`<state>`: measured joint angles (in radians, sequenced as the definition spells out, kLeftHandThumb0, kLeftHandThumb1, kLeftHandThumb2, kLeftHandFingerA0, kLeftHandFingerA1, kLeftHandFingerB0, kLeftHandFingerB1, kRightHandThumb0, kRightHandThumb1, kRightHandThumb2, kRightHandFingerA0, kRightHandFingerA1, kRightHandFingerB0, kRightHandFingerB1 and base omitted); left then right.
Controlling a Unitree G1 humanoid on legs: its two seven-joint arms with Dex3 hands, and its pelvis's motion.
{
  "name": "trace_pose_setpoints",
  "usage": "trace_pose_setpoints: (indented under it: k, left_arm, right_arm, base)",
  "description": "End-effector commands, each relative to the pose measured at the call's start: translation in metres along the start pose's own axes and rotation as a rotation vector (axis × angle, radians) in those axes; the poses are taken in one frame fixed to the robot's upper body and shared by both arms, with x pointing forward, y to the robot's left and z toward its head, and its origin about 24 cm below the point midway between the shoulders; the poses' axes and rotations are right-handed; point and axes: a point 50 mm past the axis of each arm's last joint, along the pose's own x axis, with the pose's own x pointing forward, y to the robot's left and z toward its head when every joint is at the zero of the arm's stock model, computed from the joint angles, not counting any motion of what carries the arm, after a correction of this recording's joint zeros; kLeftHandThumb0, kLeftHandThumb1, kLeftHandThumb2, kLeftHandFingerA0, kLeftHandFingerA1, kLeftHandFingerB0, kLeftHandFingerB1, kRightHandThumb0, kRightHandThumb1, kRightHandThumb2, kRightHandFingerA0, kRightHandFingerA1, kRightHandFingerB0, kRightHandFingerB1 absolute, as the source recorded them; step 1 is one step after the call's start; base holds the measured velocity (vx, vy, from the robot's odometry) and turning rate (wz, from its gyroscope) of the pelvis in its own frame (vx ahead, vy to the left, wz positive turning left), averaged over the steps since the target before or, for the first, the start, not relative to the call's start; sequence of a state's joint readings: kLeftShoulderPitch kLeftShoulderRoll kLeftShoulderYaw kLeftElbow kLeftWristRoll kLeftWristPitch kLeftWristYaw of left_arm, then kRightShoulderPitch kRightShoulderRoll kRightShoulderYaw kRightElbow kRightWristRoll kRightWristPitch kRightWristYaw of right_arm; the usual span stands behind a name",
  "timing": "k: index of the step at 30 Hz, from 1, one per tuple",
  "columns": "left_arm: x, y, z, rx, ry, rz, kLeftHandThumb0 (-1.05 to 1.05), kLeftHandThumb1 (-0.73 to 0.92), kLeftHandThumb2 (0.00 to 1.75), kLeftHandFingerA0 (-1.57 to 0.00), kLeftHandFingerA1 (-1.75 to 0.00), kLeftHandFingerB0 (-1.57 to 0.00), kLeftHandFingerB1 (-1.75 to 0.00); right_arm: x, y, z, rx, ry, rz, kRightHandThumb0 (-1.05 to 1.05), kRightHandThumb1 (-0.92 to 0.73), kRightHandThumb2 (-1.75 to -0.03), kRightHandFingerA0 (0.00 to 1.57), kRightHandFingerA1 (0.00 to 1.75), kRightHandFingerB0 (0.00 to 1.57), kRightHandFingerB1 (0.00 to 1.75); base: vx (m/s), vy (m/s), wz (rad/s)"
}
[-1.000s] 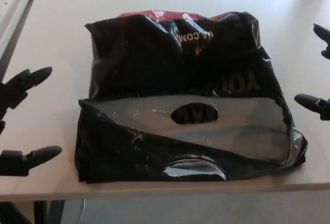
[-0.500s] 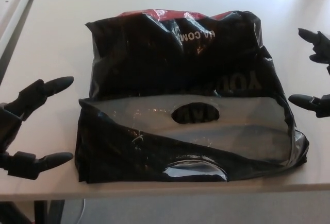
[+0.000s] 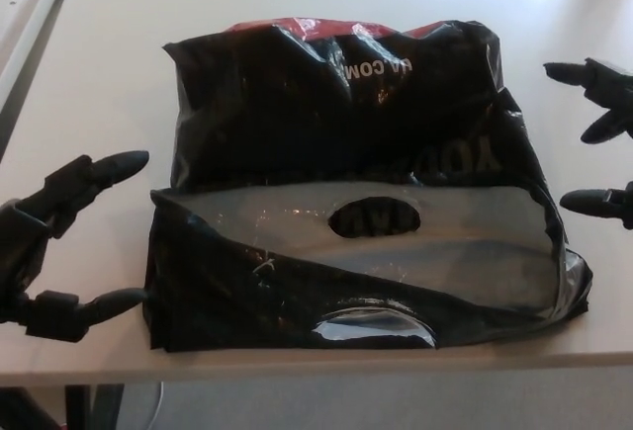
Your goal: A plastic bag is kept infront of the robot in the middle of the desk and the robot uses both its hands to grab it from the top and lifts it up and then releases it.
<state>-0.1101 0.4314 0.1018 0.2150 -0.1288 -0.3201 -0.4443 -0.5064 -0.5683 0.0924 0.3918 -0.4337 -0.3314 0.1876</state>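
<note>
A pale beige, smooth-topped counter (image 3: 109,64) fills the view. On it, in the middle, lies a crumpled glossy black plastic bag (image 3: 326,133) with white lettering, a red strip at its far edge and oval handle cut-outs reaching the counter's near edge.

Right hand (image 3: 598,143) cropped at edge.

Black glossy plastic bag (image 3: 346,183) lies crumpled in middle of desk, near front edge. Red strip along far top, white lettering upside down. Grey inner face exposed, oval handle cutout in it.
</note>
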Motion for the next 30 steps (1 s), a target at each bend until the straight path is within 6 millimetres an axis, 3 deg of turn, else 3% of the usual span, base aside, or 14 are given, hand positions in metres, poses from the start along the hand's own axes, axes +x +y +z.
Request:
trace_pose_setpoints:
  k: [1, 2, 7, 9, 11, 13, 14, 17, 20, 24, 25, 27, 28, 30]
  left_arm:
    - [0.000, -0.002, -0.024, -0.159, 0.159, 0.046, -0.66, 0.35, 0.72, -0.24, -0.41, -0.15, -0.36]
    - [0.001, -0.003, -0.028, -0.192, 0.179, 0.045, -0.66, 0.35, 0.71, -0.23, -0.41, -0.14, -0.36]
    - [0.005, -0.009, -0.036, -0.242, 0.225, 0.040, -0.70, 0.36, 0.73, -0.21, -0.40, -0.12, -0.36]
    - [0.006, -0.010, -0.038, -0.255, 0.238, 0.041, -0.69, 0.42, 0.54, -0.27, -0.31, -0.16, -0.27]
    - [0.009, -0.013, -0.042, -0.282, 0.254, 0.047, -0.68, 0.36, 0.74, -0.20, -0.41, -0.10, -0.36]
    - [0.011, -0.016, -0.045, -0.320, 0.277, 0.067, -0.67, 0.36, 0.74, -0.19, -0.40, -0.10, -0.36]
    - [0.011, -0.017, -0.047, -0.353, 0.290, 0.074, -0.66, 0.36, 0.73, -0.18, -0.40, -0.09, -0.36]
    - [0.012, -0.019, -0.050, -0.408, 0.307, 0.092, -0.64, 0.35, 0.70, -0.18, -0.39, -0.12, -0.36]
    - [0.013, -0.020, -0.054, -0.455, 0.326, 0.111, -0.64, 0.35, 0.69, -0.15, -0.38, -0.10, -0.35]
    - [0.005, -0.022, -0.057, -0.499, 0.351, 0.138, -0.63, 0.35, 0.69, -0.14, -0.38, -0.09, -0.35]
    - [0.006, -0.022, -0.058, -0.503, 0.362, 0.139, -0.33, 0.14, 0.79, 0.00, -0.48, 0.00, -0.48]
    - [0.007, -0.024, -0.058, -0.516, 0.373, 0.139, -0.34, 0.13, 0.79, 0.00, -0.48, 0.00, -0.48]
    - [0.008, -0.026, -0.057, -0.523, 0.374, 0.135, -0.67, 0.36, 0.71, -0.14, -0.39, -0.09, -0.35]
    - [0.008, -0.028, -0.056, -0.525, 0.376, 0.129, -0.66, 0.41, 0.54, -0.21, -0.31, -0.13, -0.26]
  right_arm:
    - [-0.026, -0.011, -0.005, -0.035, 0.001, 0.280, -0.72, -0.43, -0.55, 0.57, 0.44, 0.25, 0.29]
    - [-0.030, -0.007, -0.006, -0.044, -0.008, 0.293, -0.78, -0.37, -0.74, 0.73, 1.18, 0.20, 0.36]
    - [-0.039, 0.004, -0.008, -0.050, -0.025, 0.316, -0.81, -0.37, -0.76, 0.75, 1.11, 0.20, 0.35]
    - [-0.041, 0.007, -0.008, -0.040, -0.025, 0.323, -0.84, -0.37, -0.75, 0.73, 1.32, 0.18, 0.34]
    - [-0.043, 0.010, -0.008, -0.027, -0.025, 0.339, -0.83, -0.44, -0.55, 0.63, 0.57, 0.23, 0.28]
    - [-0.044, 0.011, -0.008, -0.024, -0.025, 0.349, -0.87, -0.36, -0.67, 0.56, 0.45, 0.20, 0.32]
    - [-0.045, 0.012, -0.008, -0.021, -0.026, 0.352, -0.82, -0.44, -0.55, 0.72, 0.59, 0.20, 0.28]
    - [-0.046, 0.014, -0.007, -0.009, -0.041, 0.352, -0.82, -0.38, -0.78, 0.52, 0.49, 0.15, 0.35]
    - [-0.047, 0.017, -0.007, 0.008, -0.023, 0.373, -0.82, -0.39, -0.77, 0.28, 0.42, 0.12, 0.33]
    - [-0.042, 0.028, 0.000, 0.038, -0.045, 0.387, -0.80, -0.39, -0.77, 0.29, 0.43, 0.12, 0.34]
    - [-0.042, 0.031, 0.001, 0.047, -0.047, 0.384, -0.79, -0.39, -0.76, 0.30, 0.43, 0.12, 0.34]
    - [-0.040, 0.038, 0.002, 0.062, -0.045, 0.383, -0.79, -0.39, -0.76, 0.32, 0.44, 0.13, 0.34]
    - [-0.037, 0.044, 0.001, 0.078, -0.042, 0.378, -0.79, -0.39, -0.76, 0.31, 0.44, 0.13, 0.35]
    - [-0.035, 0.051, 0.000, 0.092, -0.034, 0.373, -0.81, -0.40, -0.77, 0.32, 0.43, 0.13, 0.34]
  base:
    - [0.00, 0.000, 0.00]
    - [0.00, 0.000, 0.00]
    - [0.00, 0.000, 0.00]
    - [0.00, 0.000, 0.00]
    - [0.00, 0.000, 0.00]
    - [0.00, 0.000, 0.00]
    - [0.00, 0.000, 0.00]
    - [0.00, 0.000, 0.00]
    - [0.00, 0.000, 0.00]
    - [0.00, 0.000, 0.00]
    - [0.00, 0.000, 0.00]
    - [0.00, 0.000, 0.00]
    - [0.00, 0.000, 0.00]
    - [0.00, 0.000, 0.00]
